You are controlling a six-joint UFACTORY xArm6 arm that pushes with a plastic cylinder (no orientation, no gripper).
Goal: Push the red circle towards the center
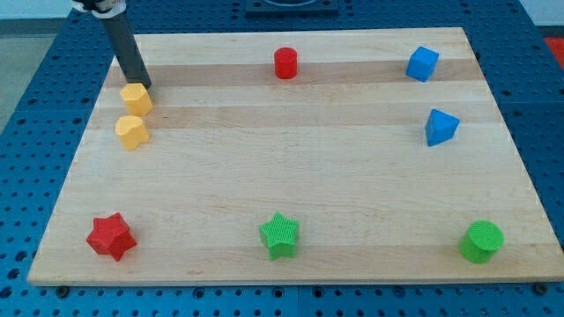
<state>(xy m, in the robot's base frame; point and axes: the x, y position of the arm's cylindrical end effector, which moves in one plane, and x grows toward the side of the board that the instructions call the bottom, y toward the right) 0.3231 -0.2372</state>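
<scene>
The red circle (285,63), a short red cylinder, stands near the view's top edge of the wooden board (291,167), a little left of the middle. My tip (144,85) is far to its left, at the view's top left. The tip sits just above a yellow hexagon block (137,99) and touches or nearly touches it. The dark rod rises up and to the left out of the view.
A second yellow block (131,132) lies just below the hexagon. A blue cube (423,63) and a blue triangular block (441,127) are at the right. A red star (111,236), a green star (280,235) and a green cylinder (482,241) line the bottom.
</scene>
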